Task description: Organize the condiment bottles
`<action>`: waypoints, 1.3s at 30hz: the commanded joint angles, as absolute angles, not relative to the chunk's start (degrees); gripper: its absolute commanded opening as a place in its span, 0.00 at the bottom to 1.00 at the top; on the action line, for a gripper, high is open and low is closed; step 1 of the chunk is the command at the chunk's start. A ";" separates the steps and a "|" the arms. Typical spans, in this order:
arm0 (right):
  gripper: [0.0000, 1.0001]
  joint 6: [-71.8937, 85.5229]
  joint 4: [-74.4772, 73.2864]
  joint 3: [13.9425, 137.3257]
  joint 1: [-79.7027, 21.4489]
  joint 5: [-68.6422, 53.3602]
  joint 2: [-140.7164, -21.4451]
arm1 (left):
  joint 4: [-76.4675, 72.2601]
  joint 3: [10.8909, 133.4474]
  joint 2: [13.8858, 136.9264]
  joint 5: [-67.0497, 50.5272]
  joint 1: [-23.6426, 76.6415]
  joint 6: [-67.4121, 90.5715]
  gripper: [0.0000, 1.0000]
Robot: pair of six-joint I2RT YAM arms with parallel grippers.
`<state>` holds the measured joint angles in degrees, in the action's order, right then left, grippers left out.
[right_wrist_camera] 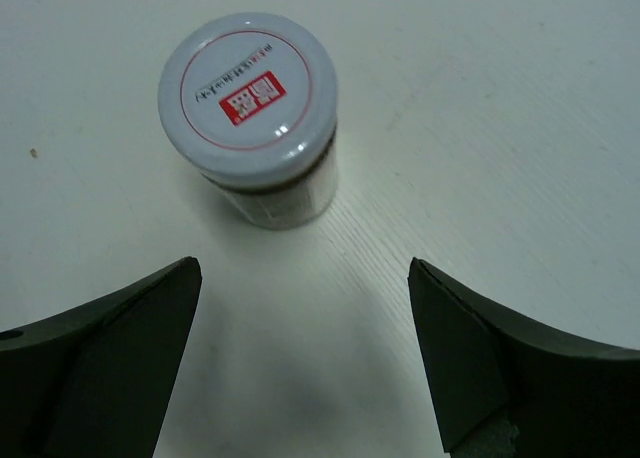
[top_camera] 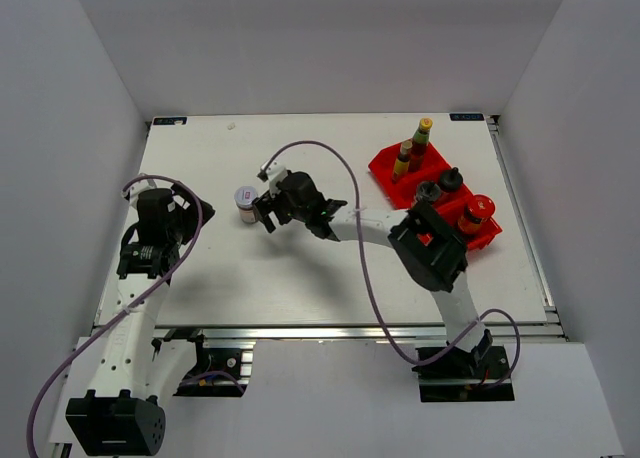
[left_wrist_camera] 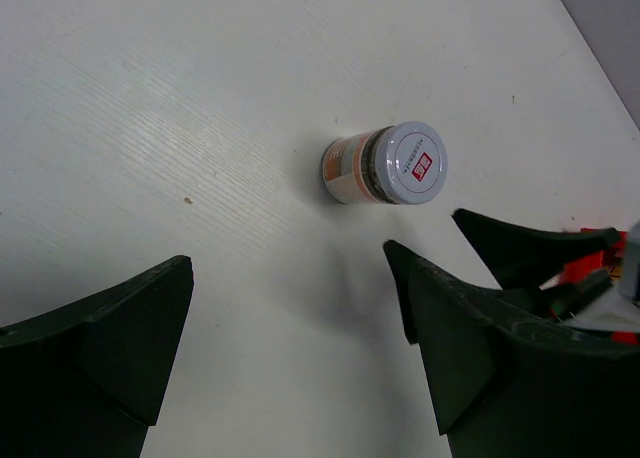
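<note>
Black plastic fingers come first from where I stand. The left gripper (left_wrist_camera: 288,258) hangs over the near left part of the white table (top_camera: 300,278), its jaws spread wide with nothing between them, well back from the work. It looks to be waiting.

A little farther in, the right arm reaches across the middle of the table. The right gripper (right_wrist_camera: 303,265) is also spread wide and empty, with its fingertips pointed at the white-lidded jar (right_wrist_camera: 250,98). The jar stands upright on the bare tabletop, left of centre, just beyond those fingertips and not yet between them.

Farther off, toward the far right corner, sits the red bin (top_camera: 380,164). The slim dark sauce bottles (top_camera: 421,138) stand at its far end. The black-capped shakers (top_camera: 428,191) are in the middle and the red-lidded jar (top_camera: 476,213) is at its near end. All five look upright.

So I judge this to be the last pickup, with the right arm on its approach to the one jar left outside the bin. The next move calls for sliding forward until the jar's body sits squarely between the fingers. The grip should go below the lid, and firmly, since the smooth round side could slip or tip. Then the jar needs lifting and carrying right to a free spot in the bin, without knocking its neighbours.
</note>
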<state>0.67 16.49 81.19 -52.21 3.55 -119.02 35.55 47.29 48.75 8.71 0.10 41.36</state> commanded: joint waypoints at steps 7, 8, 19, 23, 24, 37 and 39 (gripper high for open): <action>0.89 3.93 13.71 104.66 -53.88 2.19 -135.25 | 35.68 47.72 46.76 8.61 0.09 40.87 0.98; 0.89 5.09 13.80 106.33 -53.96 3.07 -137.61 | 35.77 47.72 46.67 8.70 0.09 40.78 0.98; 0.54 10.02 18.08 111.82 -54.75 8.51 -138.46 | 35.95 47.46 46.32 8.53 0.09 40.69 0.98; 0.35 9.40 25.74 93.84 -55.02 10.98 -127.81 | 35.60 47.29 46.41 8.18 0.09 40.69 0.98; 0.32 9.49 26.45 90.91 -54.93 12.12 -125.27 | 35.51 47.11 46.49 8.00 0.09 40.61 0.98; 0.23 11.95 18.12 47.92 -49.05 32.24 -78.78 | 34.19 45.79 46.23 6.50 0.09 40.61 0.98; 0.22 14.58 14.35 42.92 -44.58 33.66 -72.03 | 34.10 45.79 46.49 5.98 0.09 40.61 0.98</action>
<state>10.94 15.51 47.37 -49.21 26.13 -80.01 35.11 46.09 47.18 7.18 0.10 41.15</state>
